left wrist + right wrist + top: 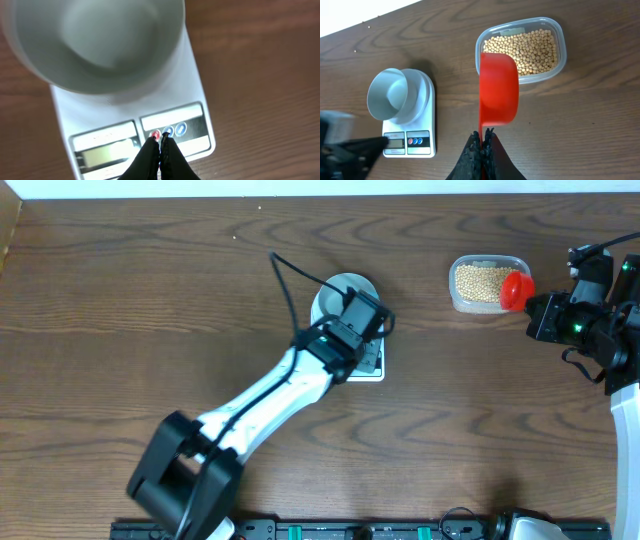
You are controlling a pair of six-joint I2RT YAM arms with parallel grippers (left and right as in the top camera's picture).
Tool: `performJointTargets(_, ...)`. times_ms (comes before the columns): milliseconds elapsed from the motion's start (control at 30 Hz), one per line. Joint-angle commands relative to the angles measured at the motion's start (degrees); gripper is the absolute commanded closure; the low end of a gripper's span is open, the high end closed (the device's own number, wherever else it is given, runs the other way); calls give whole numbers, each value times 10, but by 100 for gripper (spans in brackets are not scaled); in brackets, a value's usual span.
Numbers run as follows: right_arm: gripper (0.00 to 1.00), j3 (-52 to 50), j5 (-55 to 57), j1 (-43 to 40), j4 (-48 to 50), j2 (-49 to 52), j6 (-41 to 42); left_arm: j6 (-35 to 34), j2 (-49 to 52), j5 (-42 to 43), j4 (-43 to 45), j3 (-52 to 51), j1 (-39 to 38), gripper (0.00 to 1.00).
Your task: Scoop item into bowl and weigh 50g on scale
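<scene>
The white scale (pixel 195 100) carries the empty pale grey bowl (pixel 95 40); both also show in the overhead view, scale (pixel 372 370) and bowl (pixel 340 288). My left gripper (pixel 161 141) is shut and empty, its tips at the scale's red button (pixel 155 134). My right gripper (pixel 483 136) is shut on the handle of a red scoop (pixel 498 90), held empty above the table beside a clear tub (pixel 559 45) of beige beans (pixel 530 47). In the overhead view the scoop (pixel 515 290) hangs at the tub's right edge.
The scale (pixel 427 100) and bowl (pixel 390 95) lie left of the scoop in the right wrist view. The left arm (pixel 270 405) stretches diagonally over the table's middle. A black rail (pixel 350 530) runs along the front edge.
</scene>
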Motion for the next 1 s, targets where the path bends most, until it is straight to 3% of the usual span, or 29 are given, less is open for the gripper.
performJointTargets(0,99,9,4,-2,1,-4,-9,-2,33,6,0,-8,-15,93)
performJointTargets(400,99,9,10,-2,1,-4,-9,-23,106,-30,28,-8,-16,93)
performJointTargets(967,99,9,12,-2,-2,-4,-9,-31,107,-45,26,-9,9,93)
